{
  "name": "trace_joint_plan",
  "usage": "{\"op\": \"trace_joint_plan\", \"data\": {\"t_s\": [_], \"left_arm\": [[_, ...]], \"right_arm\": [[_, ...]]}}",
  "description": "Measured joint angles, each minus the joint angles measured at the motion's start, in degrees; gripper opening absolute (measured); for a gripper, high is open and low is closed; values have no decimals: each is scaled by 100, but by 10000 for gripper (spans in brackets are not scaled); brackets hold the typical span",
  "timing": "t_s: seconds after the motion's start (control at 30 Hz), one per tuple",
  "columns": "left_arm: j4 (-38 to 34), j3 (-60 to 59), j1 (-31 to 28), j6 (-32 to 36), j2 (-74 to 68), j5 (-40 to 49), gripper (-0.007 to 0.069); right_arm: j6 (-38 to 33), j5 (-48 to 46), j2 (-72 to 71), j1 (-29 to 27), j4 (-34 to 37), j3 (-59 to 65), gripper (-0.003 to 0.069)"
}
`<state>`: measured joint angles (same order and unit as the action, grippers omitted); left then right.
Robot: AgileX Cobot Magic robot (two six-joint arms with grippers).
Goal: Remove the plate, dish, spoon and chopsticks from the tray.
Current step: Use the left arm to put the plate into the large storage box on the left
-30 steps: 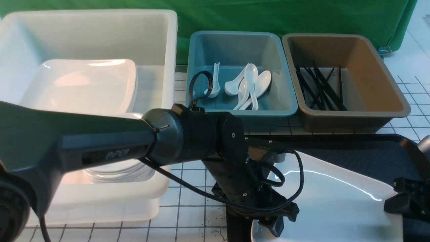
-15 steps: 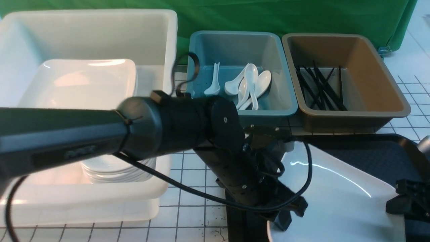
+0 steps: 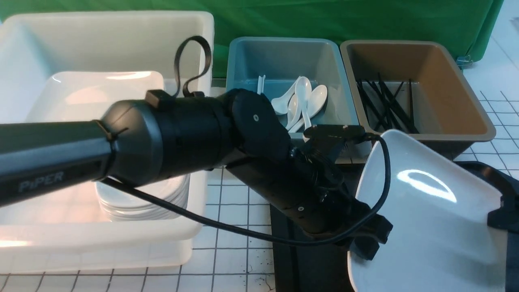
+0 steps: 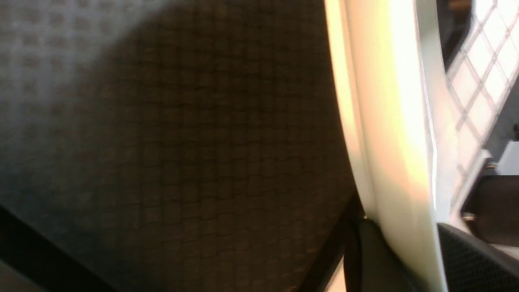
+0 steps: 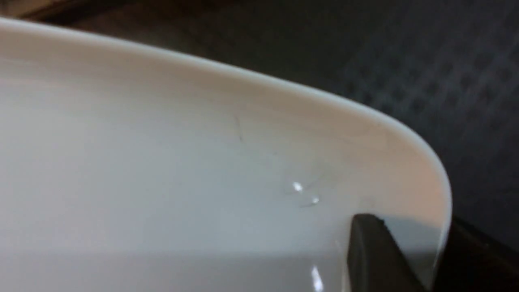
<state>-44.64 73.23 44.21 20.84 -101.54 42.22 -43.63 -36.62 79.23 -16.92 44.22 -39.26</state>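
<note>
The left gripper and right gripper are each clamping a rim of the plate, which is hanging steeply tilted above the tray. With a glossy rim and a thin bite, if the two aren't moving in sync it's probably slipping out and crashing onto the tray.

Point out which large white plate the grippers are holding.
The plate on the right, over the black tray: the left gripper clamps its near-left edge, the right gripper its right edge. The other large plate sits in the white bin.
</note>
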Motion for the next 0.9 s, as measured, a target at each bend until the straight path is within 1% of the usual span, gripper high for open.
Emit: {"op": "trace_joint_plan", "data": {"t_s": [0.2,0.33,0.4,0.53,0.7,0.9], "left_arm": [[117,0,0,-1,449,-134,143],[314,0,0,-92,603,-181,125],[538,-5,0,-185,641,-218,101],[1238,-11,0,-643,647,-450,51],[1941,-21,0,-1103,642,-527,43],[2093,-23,5,-1187,642,-424,43]], "right_arm": [[199,-386,-579,-13,-87,-446,174],[402,-686,-834,-19,-216,-675,167],[463,-818,-963,-24,-251,-747,165],[492,-978,-1202,36,-257,-844,155],[492,-1132,-1267,164,-313,-920,155],[492,-1249,-1267,177,-346,-920,153]]}}
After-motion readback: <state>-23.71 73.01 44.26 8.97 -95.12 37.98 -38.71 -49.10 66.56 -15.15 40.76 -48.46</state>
